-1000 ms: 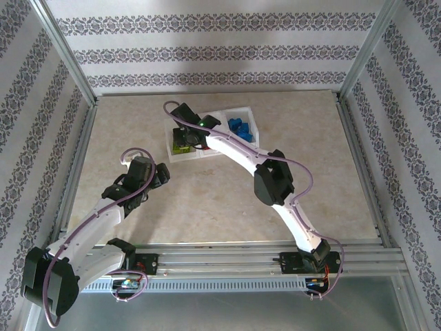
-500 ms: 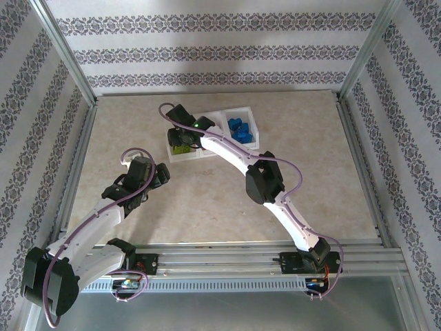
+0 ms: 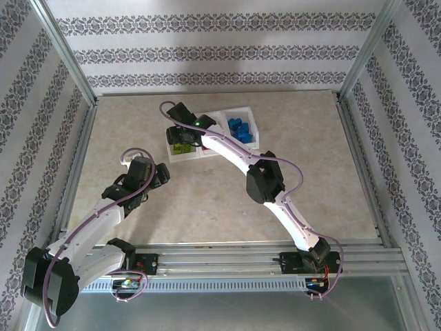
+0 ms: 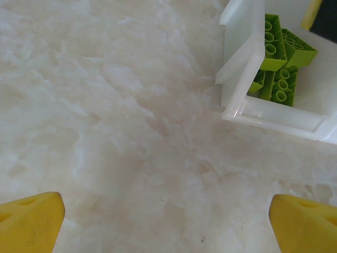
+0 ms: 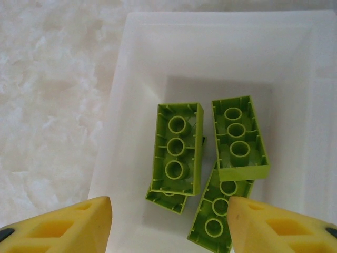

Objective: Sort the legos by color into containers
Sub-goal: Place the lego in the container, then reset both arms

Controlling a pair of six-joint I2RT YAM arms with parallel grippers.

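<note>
Several lime green legos (image 5: pixel 176 150) lie studs-down in the left bin of the containers (image 5: pixel 121 132), piled loosely. My right gripper (image 5: pixel 169 226) hovers just above them, open, with nothing between its yellow fingers (image 5: pixel 73 226). From above, the right gripper (image 3: pixel 178 132) covers the left bin of the containers (image 3: pixel 255 127), with the green legos (image 3: pixel 181 147) below it and blue legos (image 3: pixel 239 129) in the right bin. My left gripper (image 3: pixel 164 174) rests open near the table, short of the tray. The left gripper (image 4: pixel 168 221) is empty; the green legos (image 4: pixel 276 58) show ahead of it.
The right arm (image 3: pixel 234 155) crosses the middle bin and hides what lies in it. Bare marbled tabletop (image 4: pixel 131 132) lies in front of the left gripper. Aluminium frame rails (image 3: pixel 262 258) run along the near edge, and patterned walls close in the sides.
The right gripper's fingers have spread apart and the arm has shifted slightly left over the green bin. The left arm has not moved.
</note>
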